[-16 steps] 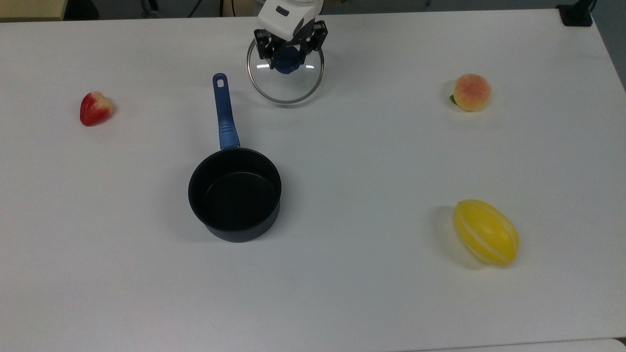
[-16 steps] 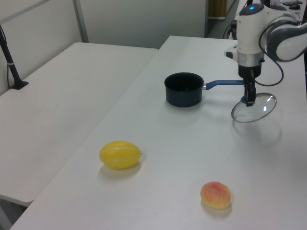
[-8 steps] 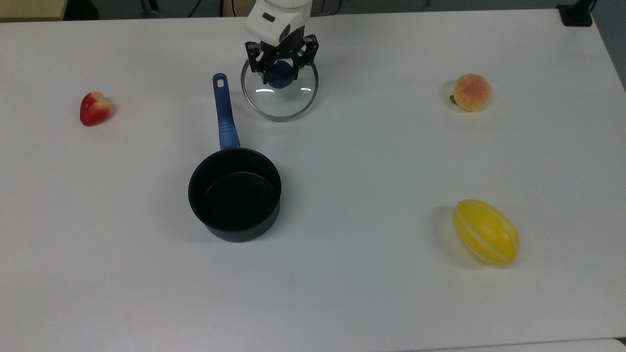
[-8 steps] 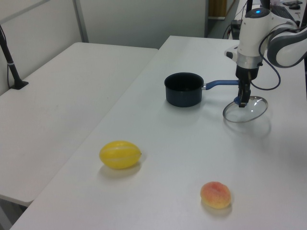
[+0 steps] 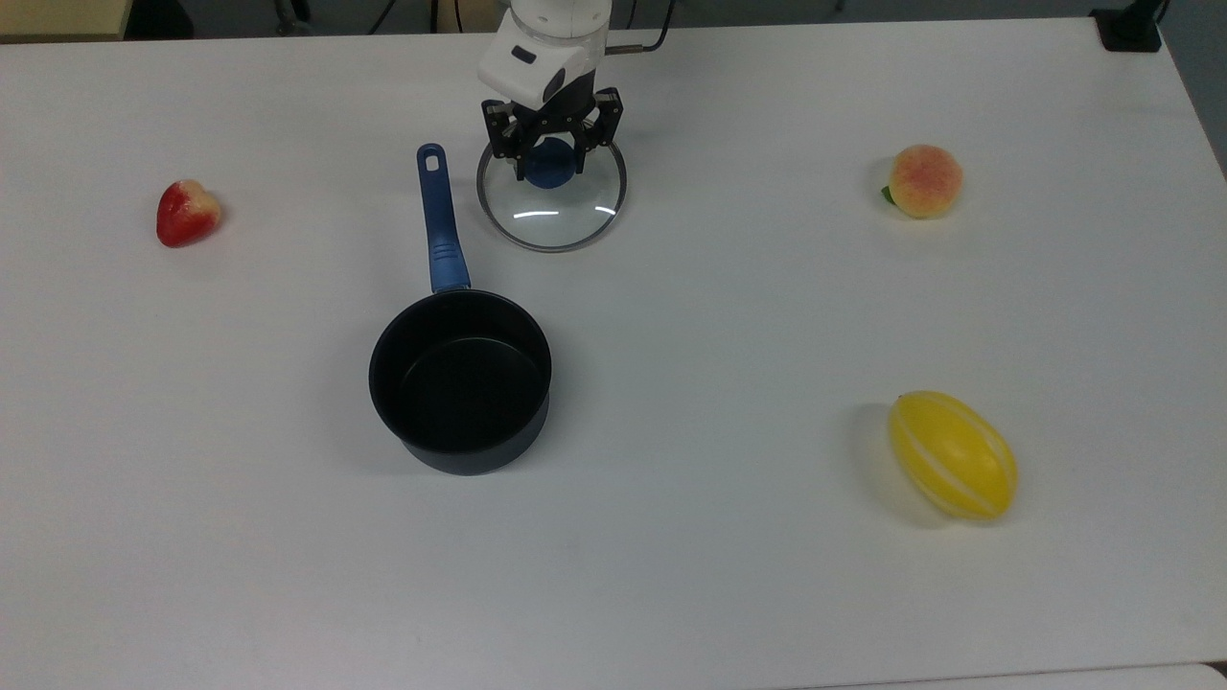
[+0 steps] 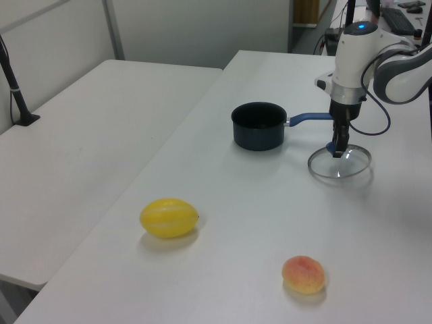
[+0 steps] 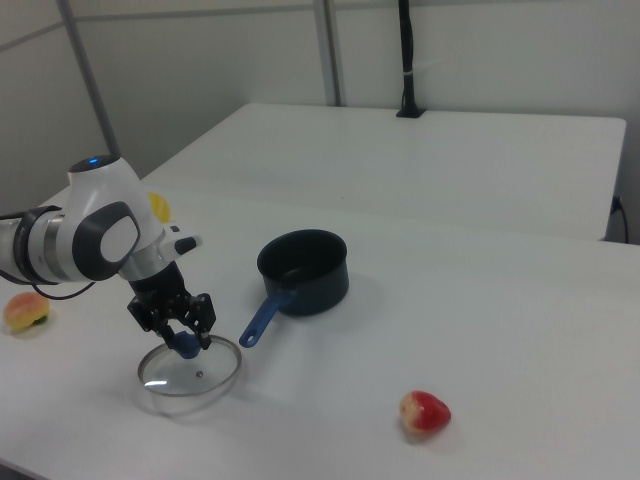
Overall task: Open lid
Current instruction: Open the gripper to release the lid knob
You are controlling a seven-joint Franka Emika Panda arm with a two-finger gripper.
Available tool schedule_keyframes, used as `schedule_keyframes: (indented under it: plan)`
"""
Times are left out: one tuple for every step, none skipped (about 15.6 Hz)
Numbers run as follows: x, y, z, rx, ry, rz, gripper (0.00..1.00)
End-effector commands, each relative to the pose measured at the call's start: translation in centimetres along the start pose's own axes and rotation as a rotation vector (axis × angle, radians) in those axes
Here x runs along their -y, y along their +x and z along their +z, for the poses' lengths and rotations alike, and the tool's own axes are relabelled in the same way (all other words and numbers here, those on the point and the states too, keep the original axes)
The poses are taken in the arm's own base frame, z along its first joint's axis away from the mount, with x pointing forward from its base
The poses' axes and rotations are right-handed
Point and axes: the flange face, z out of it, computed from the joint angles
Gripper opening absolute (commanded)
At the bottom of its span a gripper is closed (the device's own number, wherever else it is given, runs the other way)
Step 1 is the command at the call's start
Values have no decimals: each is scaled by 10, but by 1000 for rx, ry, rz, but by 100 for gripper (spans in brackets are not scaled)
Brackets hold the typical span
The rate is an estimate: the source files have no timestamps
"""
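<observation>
Top view: lid point(image 5: 553, 213) held tilted near far edge, off saucepan point(image 5: 460, 380); gripper point(image 5: 551, 158) clamped on blue knob point(image 5: 549, 165).
Left view: lid point(image 6: 339, 165) beside pan handle.
Right view: lid point(image 7: 190, 371) near front edge, fingers closed on knob.

Lid point(image 5: 553, 203) far rim behind the gripper point(image 5: 551, 149); arm cut off above.
</observation>
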Motion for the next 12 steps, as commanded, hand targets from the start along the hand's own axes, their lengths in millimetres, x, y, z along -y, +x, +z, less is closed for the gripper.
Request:
schedule_keyframes:
  plan:
    - [-1, -8, 2, 44, 7, 25, 63]
    - [-1, -8, 0, 43, 7, 37, 71]
    - [1, -7, -1, 39, 6, 67, 78]
    - [4, -5, -4, 34, 5, 93, 89]
    - [6, -4, -4, 40, 4, 103, 96]
    - [5, -4, -8, 46, 2, 106, 100]
    - [5, -1, -15, 58, 0, 107, 100]
    - [3, 3, -24, 78, -3, 112, 100]
    - [1, 8, -37, 99, -6, 120, 100]
    - [0, 13, -54, 122, -10, 148, 100]
    - [2, 21, -75, 136, -8, 177, 100]
    - [13, 29, -98, 144, 8, 184, 100]
